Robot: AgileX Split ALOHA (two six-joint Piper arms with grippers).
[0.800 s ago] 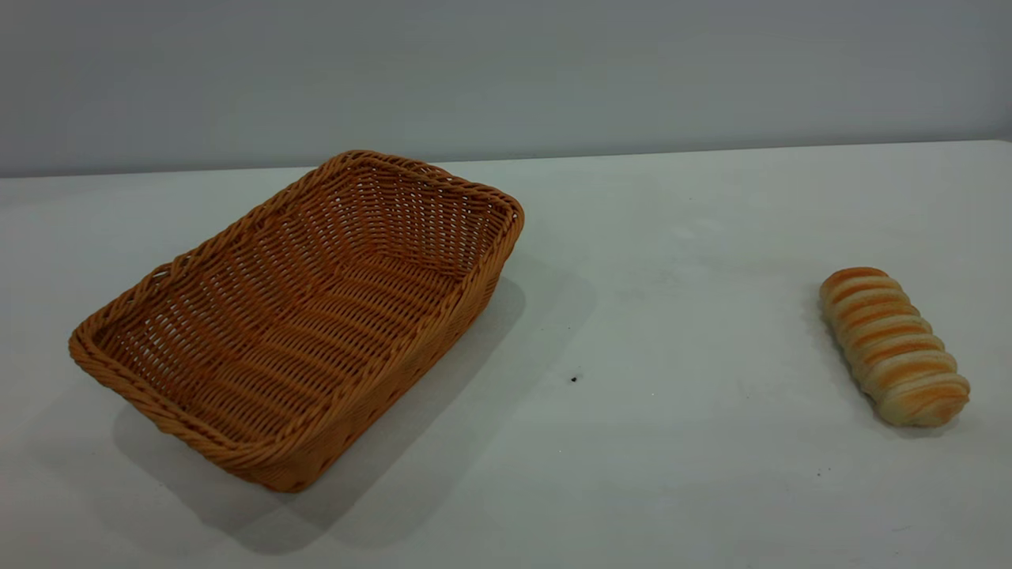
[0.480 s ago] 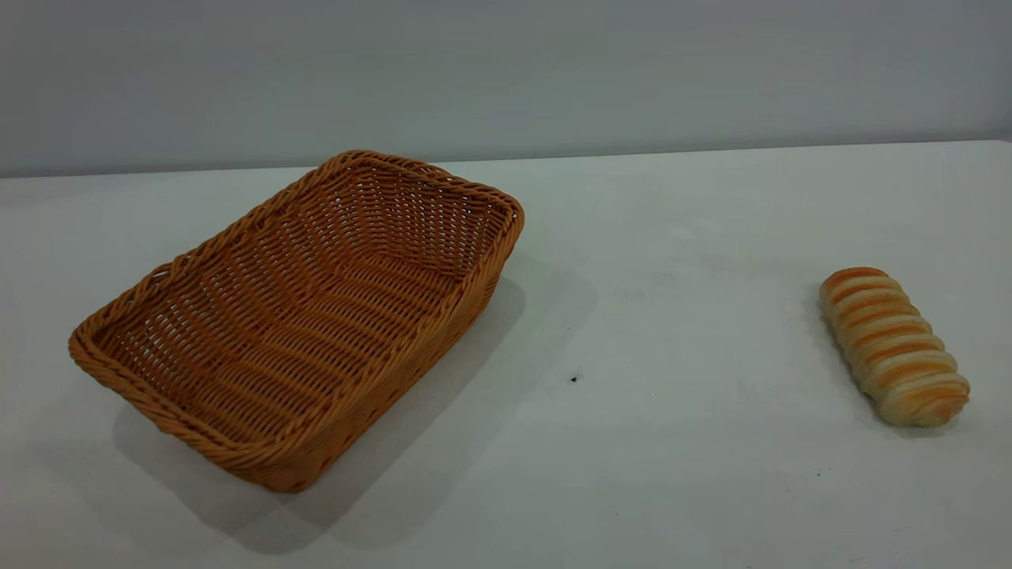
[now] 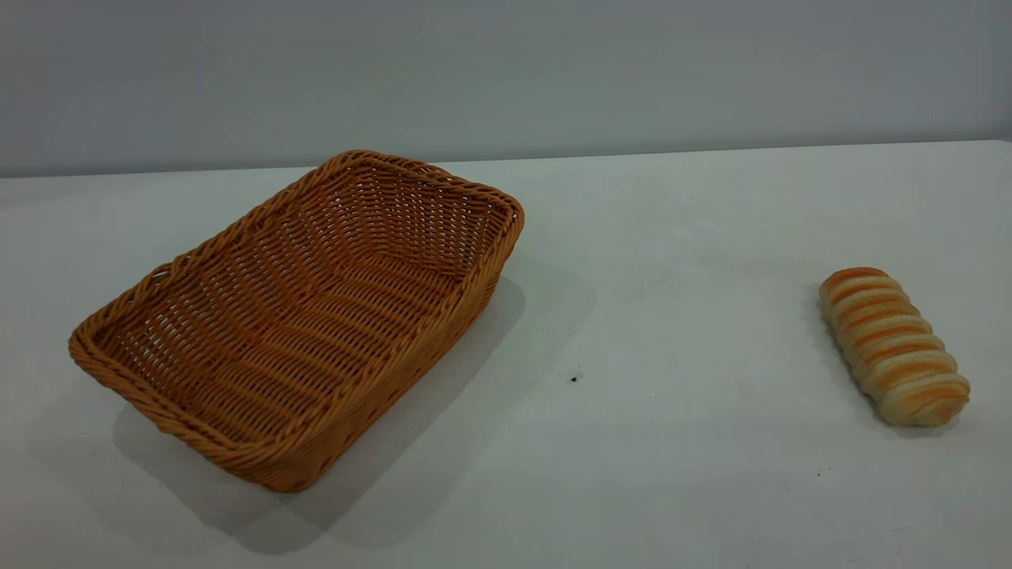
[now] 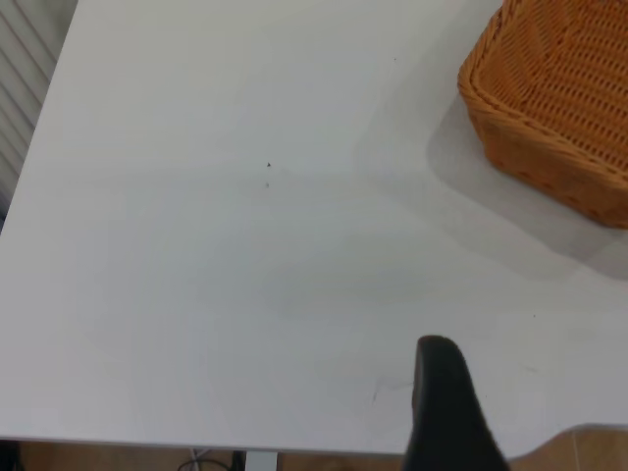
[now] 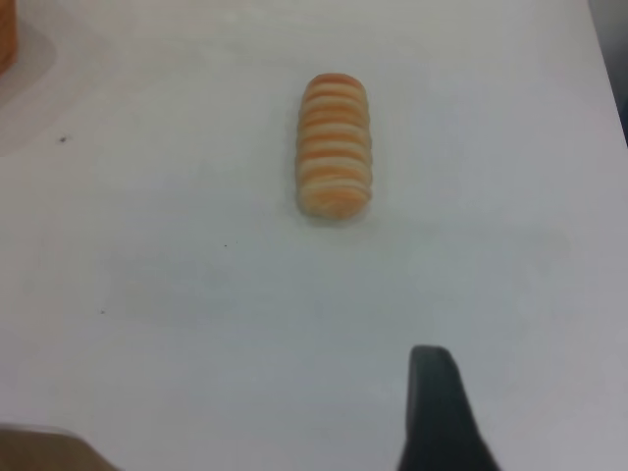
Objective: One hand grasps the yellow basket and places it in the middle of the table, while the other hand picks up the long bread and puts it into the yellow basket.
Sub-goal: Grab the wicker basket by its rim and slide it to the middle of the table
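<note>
The basket (image 3: 300,316) sits on the left part of the desk (image 3: 672,332) in the exterior view, its long sides running at a slant from the near left toward the far middle. It rests flat on its base and holds nothing. The bread (image 3: 893,346) lies on the bare desk well apart from it, far over on the right, with its length also a little slanted and its striped top facing up. A small dark speck (image 3: 574,379) marks the desk between the two, nearer the basket.

Neither arm shows in the exterior view. In the left wrist view only one dark finger (image 4: 446,407) of the left claw is seen, above the desk near its edge; the basket's corner (image 4: 549,108) lies well ahead of it and off to one side, not touching. Whether the left claw stands wide or narrow cannot be told, since just that one finger shows.

In the right wrist view one dark finger (image 5: 439,412) of the right claw hangs over the desk, and the bread (image 5: 335,145) lies well ahead of it, lengthwise toward the claw and slightly to one side. Nothing is held there, though the spread of the right claw cannot be told either.
</note>
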